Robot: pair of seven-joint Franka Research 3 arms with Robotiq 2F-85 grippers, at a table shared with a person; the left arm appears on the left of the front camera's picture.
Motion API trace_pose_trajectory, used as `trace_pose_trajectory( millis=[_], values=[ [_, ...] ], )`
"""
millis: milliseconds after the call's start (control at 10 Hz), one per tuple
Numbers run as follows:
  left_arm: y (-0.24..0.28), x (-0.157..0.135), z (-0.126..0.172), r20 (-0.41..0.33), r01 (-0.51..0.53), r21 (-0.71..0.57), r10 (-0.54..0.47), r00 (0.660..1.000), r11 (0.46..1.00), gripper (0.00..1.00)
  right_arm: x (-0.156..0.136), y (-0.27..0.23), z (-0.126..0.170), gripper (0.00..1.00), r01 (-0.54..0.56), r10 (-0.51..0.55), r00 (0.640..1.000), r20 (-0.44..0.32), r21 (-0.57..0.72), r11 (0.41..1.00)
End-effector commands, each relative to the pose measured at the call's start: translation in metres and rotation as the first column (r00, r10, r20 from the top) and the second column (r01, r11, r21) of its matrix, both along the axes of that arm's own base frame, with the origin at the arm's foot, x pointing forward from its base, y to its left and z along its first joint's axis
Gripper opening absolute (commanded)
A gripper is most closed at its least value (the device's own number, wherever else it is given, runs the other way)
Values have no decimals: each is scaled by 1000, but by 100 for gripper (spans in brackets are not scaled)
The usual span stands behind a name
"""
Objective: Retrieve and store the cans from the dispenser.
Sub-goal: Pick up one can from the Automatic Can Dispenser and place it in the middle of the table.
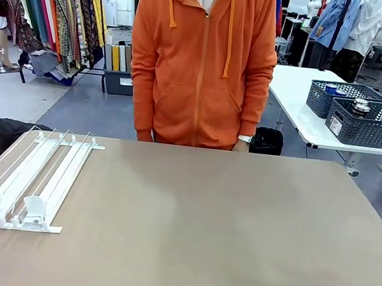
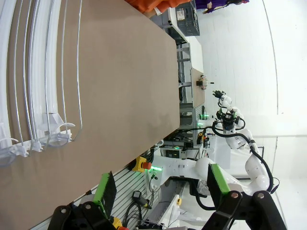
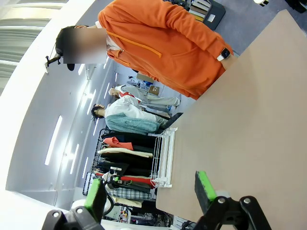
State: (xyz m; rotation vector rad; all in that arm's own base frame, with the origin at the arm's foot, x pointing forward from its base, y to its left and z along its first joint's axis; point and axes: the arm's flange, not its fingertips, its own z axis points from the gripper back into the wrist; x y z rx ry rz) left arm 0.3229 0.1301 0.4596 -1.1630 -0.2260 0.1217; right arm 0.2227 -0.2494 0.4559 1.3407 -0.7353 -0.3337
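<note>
Dispenser (image 1: pixel 28 180) lying flat at the far left corner of the brown table (image 1: pixel 222 229), white pusher tabs at its near end, wire rails running away toward the far edge. No cans in its lanes as far as the front view tells; lanes look bare in the left wrist view too. Person in an orange hoodie (image 1: pixel 201 61) standing at the far edge, right of the dispenser's far end, hands down by the table edge. Grey mesh baskets (image 1: pixel 370 118) on a separate white table, well beyond and right of the dispenser, with what may be can tops inside the nearer one; too small to be sure.

Left gripper (image 2: pixel 160 191) held off past the table's edge, beyond the dispenser's pusher end, fingers spread wide, nothing between the green pads. Right gripper (image 3: pixel 151 191) likewise wide and holding nothing, well apart from the dispenser.

Probably either the very start, awaiting loading, or the end, retrieval finished. Next move, if cans arrive: reach to the pusher end and grasp the front can.
</note>
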Motion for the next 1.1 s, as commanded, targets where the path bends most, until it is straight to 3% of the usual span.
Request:
trace_pose_trajectory(
  millis=[0,1000],
  values=[
    [0,-1,-1,19,7,-8,-7,1000,1000,100,1,0,2,100,3,-3,1000,20,-1,1000],
    [0,-1,-1,19,7,-8,-7,1000,1000,100,1,0,2,100,3,-3,1000,20,-1,1000]
  ],
)
